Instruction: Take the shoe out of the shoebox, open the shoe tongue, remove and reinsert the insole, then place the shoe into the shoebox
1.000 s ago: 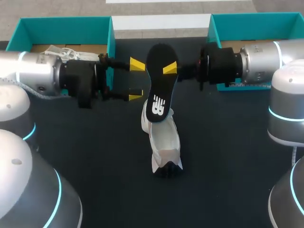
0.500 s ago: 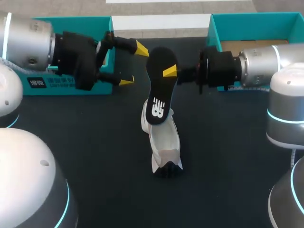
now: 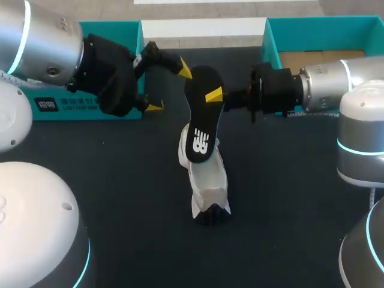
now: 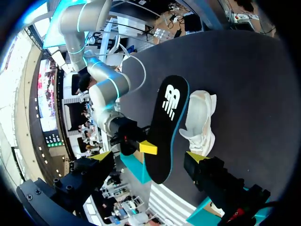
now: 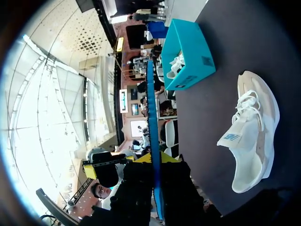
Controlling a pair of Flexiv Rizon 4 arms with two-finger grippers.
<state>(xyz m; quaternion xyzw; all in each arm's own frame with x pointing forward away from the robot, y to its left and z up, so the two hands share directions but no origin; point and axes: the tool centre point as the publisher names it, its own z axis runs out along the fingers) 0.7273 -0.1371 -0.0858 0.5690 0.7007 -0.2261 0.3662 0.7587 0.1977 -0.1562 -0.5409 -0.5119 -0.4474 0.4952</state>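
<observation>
The right gripper [image 3: 213, 95] is clamping the black insole [image 3: 201, 111] near its broad end. One yellow tip is showing on the face turned to the head camera, and the other finger is hidden behind the insole. In the right wrist view the gripper [image 5: 155, 160] is squeezing the insole [image 5: 151, 113] from both sides. There the insole is showing edge-on as a thin blue line running straight out between the fingers.

The insole is hanging nearly upright, and a white logo [image 3: 201, 143] is sitting on its narrow end, away from the fingers. In the left wrist view the same logo [image 4: 171, 100] is showing on the insole [image 4: 167, 127].

The left gripper [image 3: 170, 87] is standing released, its fingers spread wide, just beside the insole's broad end. Its upper tip is close to the edge, though contact cannot be judged. From the left wrist the gripper [image 4: 149, 157] is framing the insole between its open fingers, with the right gripper [image 4: 147, 147] facing it.

Below both grippers the white shoe [image 3: 205, 174] is lying on the dark table [image 3: 120, 210]. Seen from the right wrist, the shoe [image 5: 251, 136] is showing its laces and a small blue mark on its tongue.

Behind the left gripper the teal left shoebox [image 3: 90, 111] is carrying a black label [image 3: 57, 104] with print too small to make out. In the right wrist view this left shoebox [image 5: 188, 47] is holding a second shoe [image 5: 176, 66]. Behind the right gripper is standing the right shoebox [image 3: 324, 27].
</observation>
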